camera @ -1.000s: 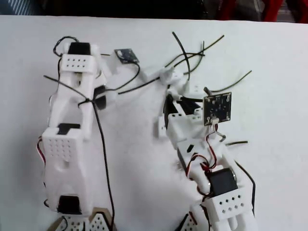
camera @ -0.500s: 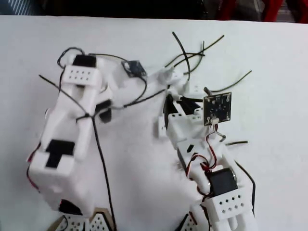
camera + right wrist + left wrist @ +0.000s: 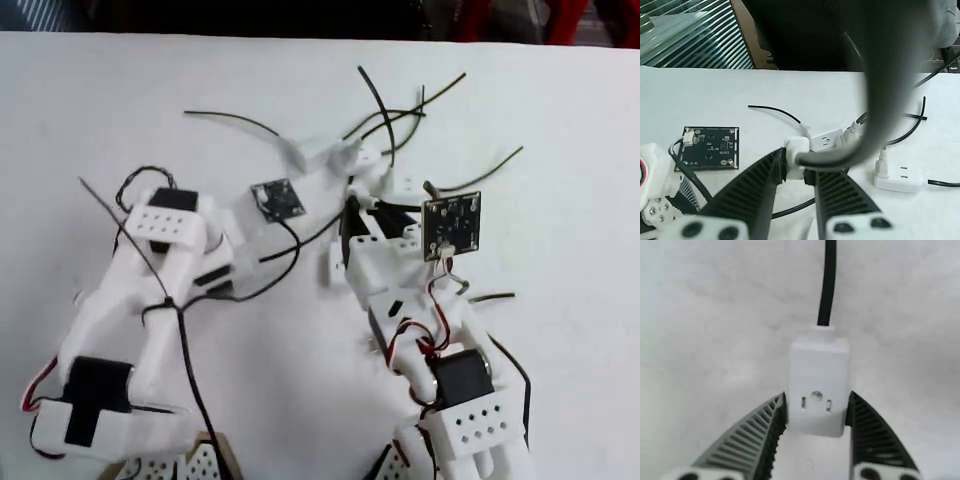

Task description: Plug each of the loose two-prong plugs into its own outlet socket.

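Observation:
My left gripper point(image 3: 816, 402) is shut on a white outlet socket point(image 3: 819, 375). The socket's slotted face is turned up and its black cord point(image 3: 828, 285) runs away over the table. From above, that gripper point(image 3: 296, 158) sits on the left of the table with the cord point(image 3: 230, 120) curving off behind it. My right gripper point(image 3: 795, 155) is shut on a white plug point(image 3: 796, 148), whose thick dark cable point(image 3: 875, 100) crosses close in front. Just beyond the plug lies a white socket point(image 3: 827, 139). In the high view the right gripper point(image 3: 350, 208) is well apart from the left one.
Several loose black cords point(image 3: 400, 110) sprawl at the back centre. A second white outlet block point(image 3: 900, 179) lies on the table with a plug point(image 3: 883, 167) standing in it. A small white block point(image 3: 333, 265) lies beside the right arm. The left arm's camera board point(image 3: 707, 147) is close by.
The left arm has shifted a little toward the front, still on the left of the table, and the black cord trails behind it. The right arm has stayed still.

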Robot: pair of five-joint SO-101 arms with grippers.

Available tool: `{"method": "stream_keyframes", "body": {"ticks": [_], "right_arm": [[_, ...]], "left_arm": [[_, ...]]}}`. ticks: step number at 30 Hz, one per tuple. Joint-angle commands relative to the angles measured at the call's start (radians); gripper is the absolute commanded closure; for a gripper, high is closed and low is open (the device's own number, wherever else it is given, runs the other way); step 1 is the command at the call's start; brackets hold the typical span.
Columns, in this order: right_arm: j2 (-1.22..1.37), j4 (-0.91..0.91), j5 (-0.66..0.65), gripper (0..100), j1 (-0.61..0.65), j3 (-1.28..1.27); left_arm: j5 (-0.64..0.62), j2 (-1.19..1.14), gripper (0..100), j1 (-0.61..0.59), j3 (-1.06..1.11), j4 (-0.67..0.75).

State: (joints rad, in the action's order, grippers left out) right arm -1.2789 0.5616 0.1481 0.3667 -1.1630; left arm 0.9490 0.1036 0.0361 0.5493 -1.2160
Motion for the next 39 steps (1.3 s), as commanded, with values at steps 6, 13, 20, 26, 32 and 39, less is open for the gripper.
{"method": "stream_keyframes", "body": {"ticks": [6,13,20,26,32,39], "right_arm": [[-0.018,-0.022,-0.005,98.1,-0.013,0.011],[-0.018,-0.022,-0.005,98.1,-0.013,0.011],[-0.018,-0.022,-0.005,98.1,-0.013,0.011],[-0.018,-0.022,-0.005,98.1,-0.013,0.011],[-0.018,-0.022,-0.005,98.1,-0.013,0.011],[-0.018,-0.022,-0.005,98.1,-0.013,0.011]], "left_arm": [[-0.008,0.156,69,-0.05,0.0,-0.005],[-0.015,0.151,69,-0.068,0.051,0.137],[-0.064,0.022,69,-0.068,0.095,0.264],[-0.075,-0.054,69,-0.041,0.103,0.298],[-0.077,-0.054,72,0.031,0.13,0.229],[-0.077,-0.054,77,0.054,0.137,0.224]]}}
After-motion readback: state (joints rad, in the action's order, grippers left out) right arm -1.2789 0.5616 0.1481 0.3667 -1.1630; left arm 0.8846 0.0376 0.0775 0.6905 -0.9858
